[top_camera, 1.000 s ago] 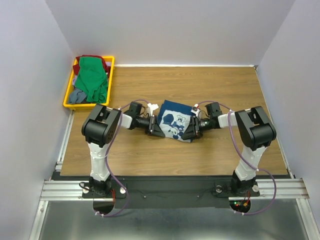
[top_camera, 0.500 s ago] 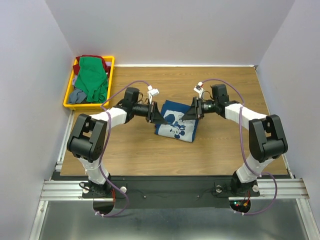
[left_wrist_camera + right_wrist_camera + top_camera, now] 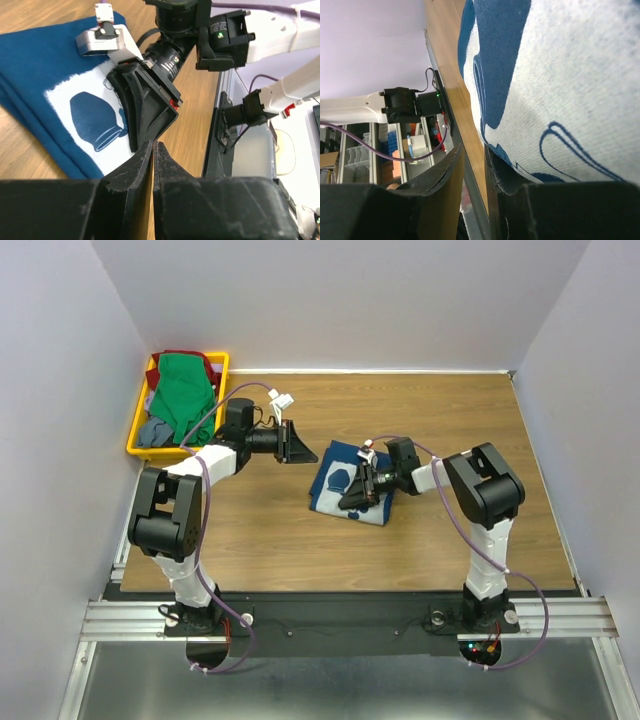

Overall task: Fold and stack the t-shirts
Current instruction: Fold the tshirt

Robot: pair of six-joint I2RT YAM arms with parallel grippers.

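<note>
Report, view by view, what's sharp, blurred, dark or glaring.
Top external: even light, no glare, navy t-shirt print sharp. Left wrist: left tool near the lens, dark and soft. Right wrist: shirt print fills the right half of the frame, weave crisp; right tool underexposed.

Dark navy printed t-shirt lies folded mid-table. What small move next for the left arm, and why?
Probably lower the left gripper to the folded navy t-shirt, beside the right gripper. Its jaws are shut on nothing, the dark navy printed t-shirt is folded, and the right gripper is at it.
</note>
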